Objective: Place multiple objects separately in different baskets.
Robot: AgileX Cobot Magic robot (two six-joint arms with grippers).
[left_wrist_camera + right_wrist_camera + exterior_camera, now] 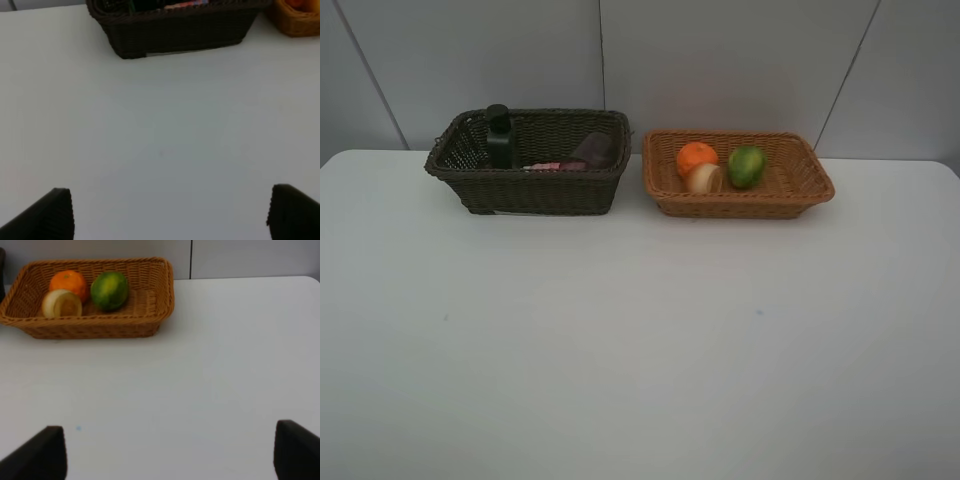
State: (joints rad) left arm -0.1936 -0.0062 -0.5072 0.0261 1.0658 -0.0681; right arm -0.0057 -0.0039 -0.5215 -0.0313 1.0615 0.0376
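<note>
Both grippers, left gripper [170, 212] and right gripper [170, 452], hang spread wide and empty over bare table [640, 340], while upper left dark basket [535, 190] holds pump bottle [500, 135] and upper right tan basket [790, 195] holds orange [695, 157], green fruit [746, 165] and a pale fruit [704, 179]

Woven wicker baskets [535, 190], matt white table [640, 340]

A plain white table [640, 340] fills most of the high view, its matte top evenly lit with only soft shadows. Its far edge meets a pale grey wall [720, 60] built of large flat panels, split by thin dark seams, one upright near the middle and others slanting at either side
</note>
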